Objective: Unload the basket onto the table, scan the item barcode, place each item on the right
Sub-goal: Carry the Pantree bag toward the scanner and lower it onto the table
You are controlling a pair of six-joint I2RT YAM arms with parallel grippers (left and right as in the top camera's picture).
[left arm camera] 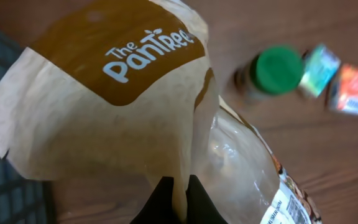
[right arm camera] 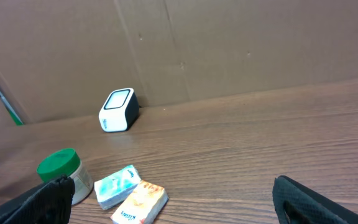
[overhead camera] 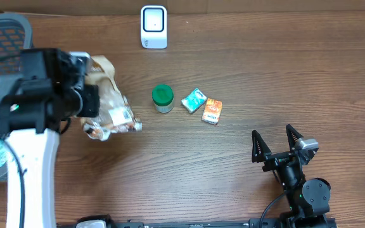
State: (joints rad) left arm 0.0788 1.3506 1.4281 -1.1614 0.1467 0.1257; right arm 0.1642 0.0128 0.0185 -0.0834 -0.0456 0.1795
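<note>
The bag [left arm camera: 92, 124] is matt tan paper with a clear, glossy plastic window. The desk [overhead camera: 265, 69] shows smooth brown wood grain. The scanner [overhead camera: 153, 26] is glossy white plastic; the wall [right arm camera: 241, 43] is matt cardboard.

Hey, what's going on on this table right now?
The left hand is shut on a tan paper and clear plastic bag at the left of the wooden table. The right hand sits open at the near right, holding nothing. A white box-shaped scanner stands at the far edge, with a green-lidded jar, a teal packet and an orange packet mid-table.
</note>
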